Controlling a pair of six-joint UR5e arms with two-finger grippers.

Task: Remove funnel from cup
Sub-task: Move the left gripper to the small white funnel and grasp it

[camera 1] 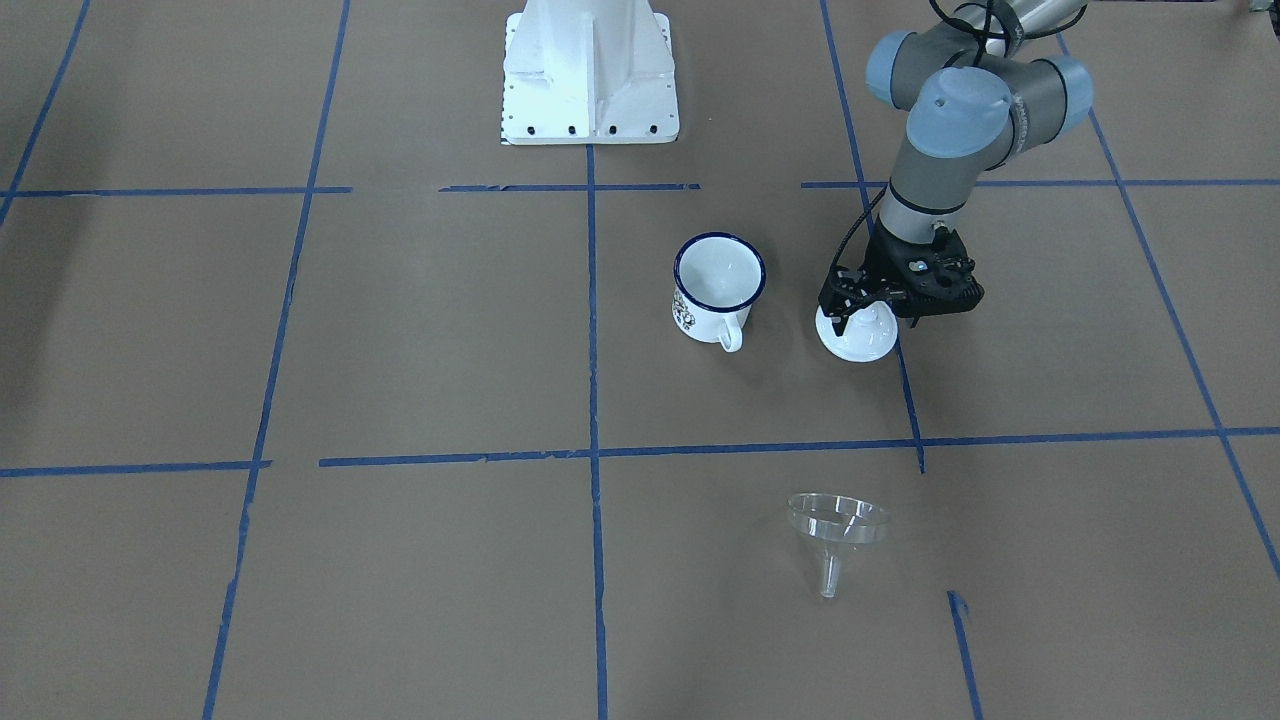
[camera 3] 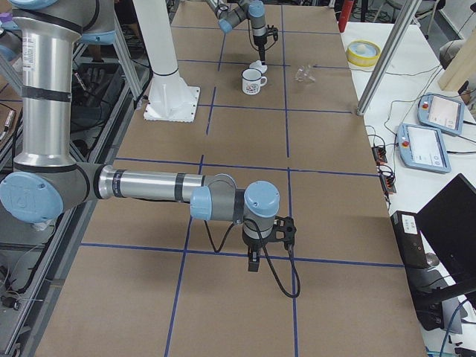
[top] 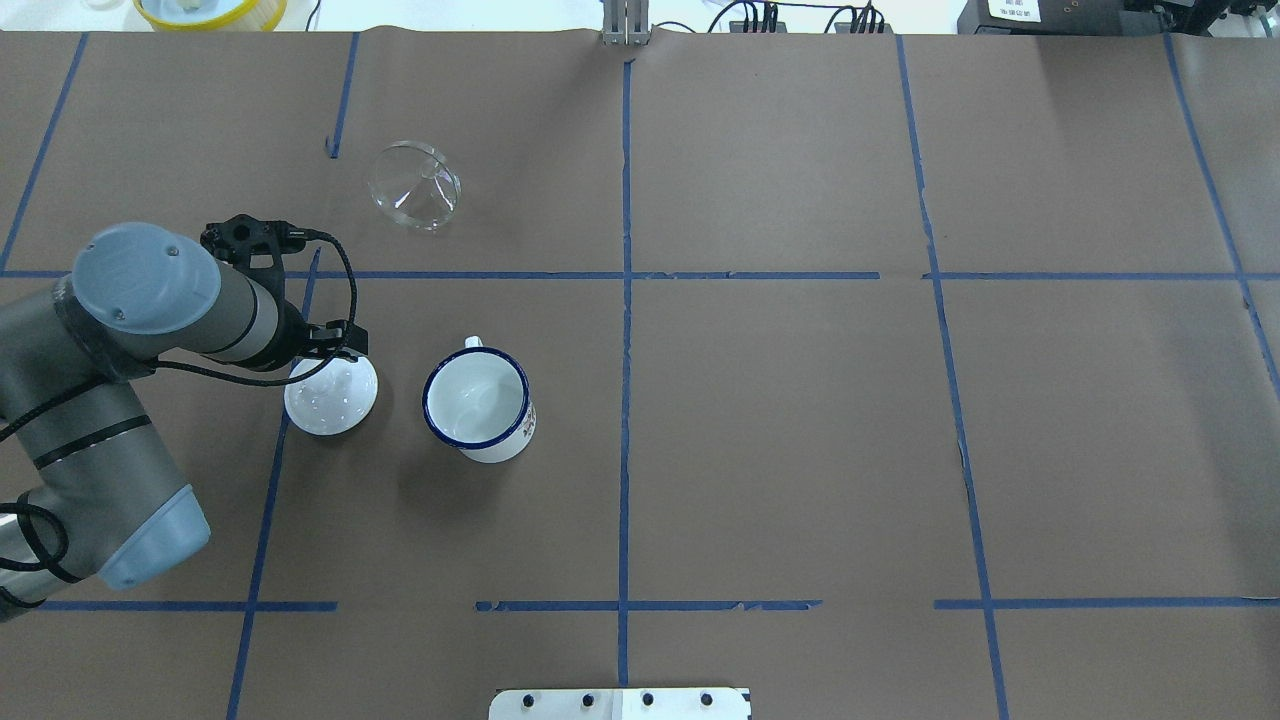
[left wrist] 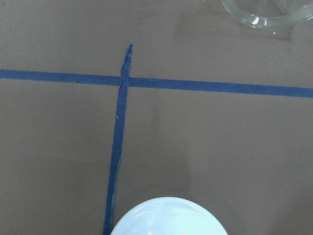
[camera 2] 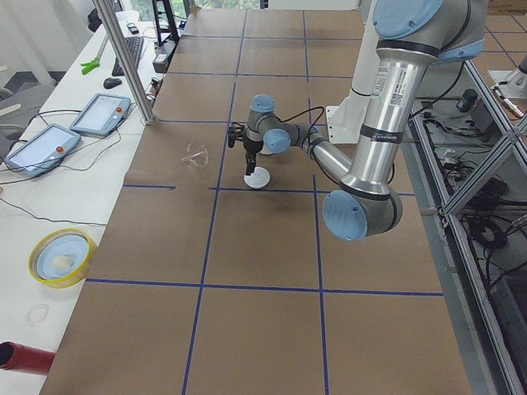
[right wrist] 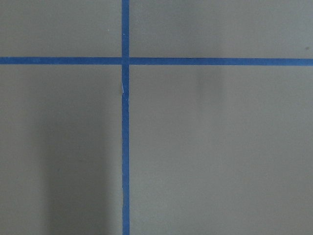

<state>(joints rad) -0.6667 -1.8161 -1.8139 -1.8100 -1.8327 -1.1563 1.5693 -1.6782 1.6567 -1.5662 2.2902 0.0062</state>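
The clear funnel [camera 1: 838, 525] lies on its side on the brown table, apart from the cup; it also shows in the overhead view [top: 413, 187] and at the top of the left wrist view [left wrist: 269, 12]. The white cup [camera 1: 718, 285] with a blue rim stands upright and empty [top: 478, 400]. My left gripper [camera 1: 848, 312] points down at a white domed lid [camera 1: 862, 342] beside the cup, at or just above its top. I cannot tell whether it is open or shut. My right gripper [camera 3: 253, 264] hangs over bare table far from these things; I cannot tell its state.
The lid [top: 330, 400] rests on the table a short way from the cup. The robot's white base [camera 1: 590, 75] stands behind the cup. A yellow bowl [top: 210, 10], tablets [camera 2: 99, 115] and a metal post [camera 2: 123, 58] stand off the table's far edge.
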